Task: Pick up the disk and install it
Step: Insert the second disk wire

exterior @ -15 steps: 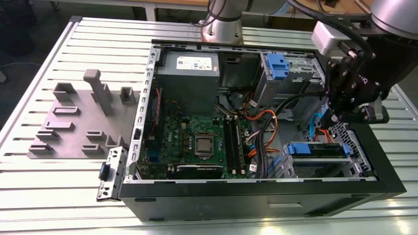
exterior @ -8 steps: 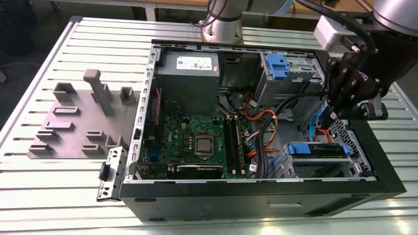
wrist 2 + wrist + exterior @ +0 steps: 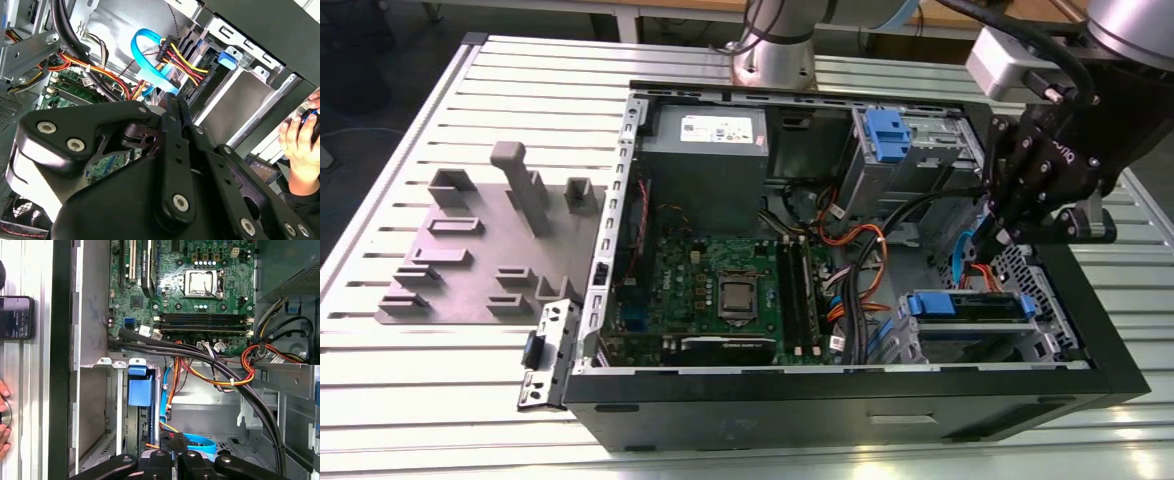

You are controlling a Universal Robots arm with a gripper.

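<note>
In the exterior view the gripper (image 3: 1017, 232) is hanging over the side of the open computer case (image 3: 854, 400) that lies toward the exterior view's right, its black linkage reaching down just above the lower drive bay; its fingers are shut, and nothing can be seen caught between them. The disk (image 3: 970, 306), in its bright blue carrier bracket, is sitting in that lower bay just below the gripper, near the case's front corner; whether the gripper is touching it cannot be told. In the first wrist view the blue carrier (image 3: 140, 387) is showing end-on in a narrow slot between grey metal bay walls, with a light blue data cable (image 3: 197, 440) curling just beside the gripper's black links. The second wrist view is showing the same blue cable (image 3: 145, 55) looping up to a bundle of red, yellow and black power wires (image 3: 182, 60) close ahead of the linkage. Room here is tight: the bay walls, the thick black cable (image 3: 200, 357) and the orange wiring are crowding the gripper, while the motherboard (image 3: 720, 290) is lying more open toward the exterior view's left. A person's hand (image 3: 300, 145) is resting outside the case wall.
</note>
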